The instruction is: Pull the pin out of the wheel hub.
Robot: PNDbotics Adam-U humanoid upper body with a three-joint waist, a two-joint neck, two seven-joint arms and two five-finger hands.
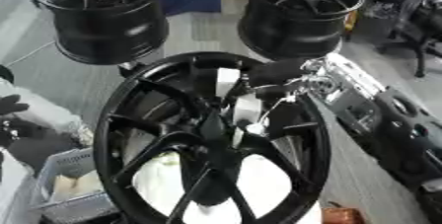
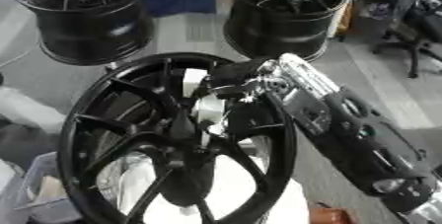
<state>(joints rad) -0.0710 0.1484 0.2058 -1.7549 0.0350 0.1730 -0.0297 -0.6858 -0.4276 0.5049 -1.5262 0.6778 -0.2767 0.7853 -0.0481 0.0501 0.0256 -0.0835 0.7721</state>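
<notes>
Big black wheel hub (image 1: 211, 139) in the middle and lower part of the frame, round, shiny, with long thin spokes meeting at a dark centre. Tipped a little to the right. White showing through the gaps between the lower spokes. Pale blocks at the right hand's fingertips, in front of the upper spokes.

Right hand (image 2: 238, 82) reaching in from the right side of the frame, on a long arm of black shells and shiny silver metal. Dark fingers bent in at the upper spokes, right above the hub's centre. Cannot tell what sits inside the fingers, or whether anything does.

Small pale pin (image 1: 255, 128) just below the hand, near the middle of the hub, between two spokes. Short and light in colour, shape hard to make out. Close to the fingertips; touching or not, cannot tell.

Left hand (image 1: 12, 104) at the left edge of the frame, black, only partly seen.

Two more black wheels (image 1: 102, 13) at the top, left and right, standing on a grey floor. Greyish plastic bin (image 1: 65, 188) at the lower left corner.
</notes>
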